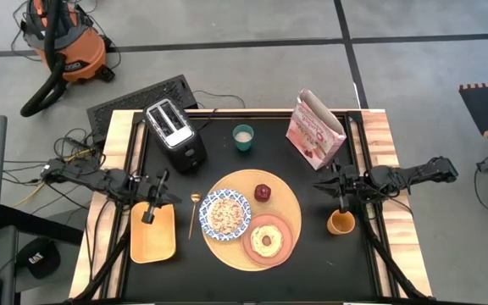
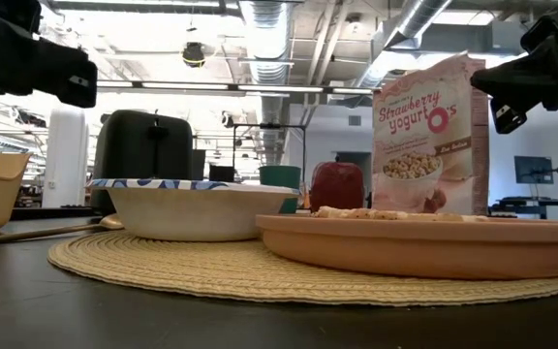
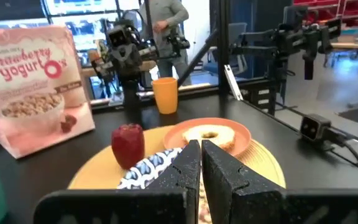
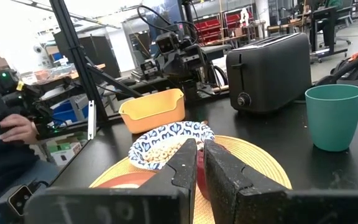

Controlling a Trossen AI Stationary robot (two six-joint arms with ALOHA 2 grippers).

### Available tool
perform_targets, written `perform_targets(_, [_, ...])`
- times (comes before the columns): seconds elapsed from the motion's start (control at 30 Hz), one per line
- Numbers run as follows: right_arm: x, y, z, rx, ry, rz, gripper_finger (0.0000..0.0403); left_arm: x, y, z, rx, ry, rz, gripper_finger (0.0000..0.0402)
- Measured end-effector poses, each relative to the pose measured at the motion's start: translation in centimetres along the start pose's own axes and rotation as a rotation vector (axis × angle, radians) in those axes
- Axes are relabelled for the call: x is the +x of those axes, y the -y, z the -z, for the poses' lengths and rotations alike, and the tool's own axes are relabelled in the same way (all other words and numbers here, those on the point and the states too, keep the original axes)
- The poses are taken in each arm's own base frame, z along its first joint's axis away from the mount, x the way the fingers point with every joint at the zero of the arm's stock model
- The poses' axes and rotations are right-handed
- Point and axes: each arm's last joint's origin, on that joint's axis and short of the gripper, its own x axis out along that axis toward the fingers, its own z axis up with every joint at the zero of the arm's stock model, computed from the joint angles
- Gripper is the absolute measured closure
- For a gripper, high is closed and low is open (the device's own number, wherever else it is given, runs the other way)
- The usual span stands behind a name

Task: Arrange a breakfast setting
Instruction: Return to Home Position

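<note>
The left gripper point(image 1: 150, 215), jaws pressed together and empty, hung over the yellow tray point(image 1: 152, 244). The thin gold spoon point(image 1: 193, 212) just beside it looked slippery, best pinched mid-handle. The right gripper point(image 1: 343, 205), likewise closed on nothing, hung by the light, rigid orange cup point(image 1: 341, 224). Between them the woven tan board point(image 1: 288, 202) bore the disposable, patterned paper bowl point(image 1: 225, 213), soft bagel point(image 1: 267, 241) on pink plate point(image 1: 289, 247), and smooth apple point(image 1: 263, 192).

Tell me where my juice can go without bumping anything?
Bare table lies between the teal cup and cereal bag, and between the orange cup, by the right gripper, and the front edge. Crowded: the round board, and where the spoon lies beside the yellow tray under the left gripper.
</note>
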Motion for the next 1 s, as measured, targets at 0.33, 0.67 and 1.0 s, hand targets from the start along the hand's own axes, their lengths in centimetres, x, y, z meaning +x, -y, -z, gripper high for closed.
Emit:
perform_targets(0.33, [0.0,-0.01,-0.03,0.001,0.004,-0.001,0.0344,0.02,-0.21,-0.02,-0.004,0.003,-0.03,0.0398])
perform_targets(0.67, [0.0,-0.01,-0.04,0.001,0.005,-0.001,0.0344,0.02,-0.21,0.01,-0.004,0.003,-0.03,0.0398])
perform_targets(1.0, [0.0,-0.01,-0.04,0.001,0.005,-0.002,0.0344,0.03,-0.22,0.03,-0.004,0.002,-0.033,0.0398])
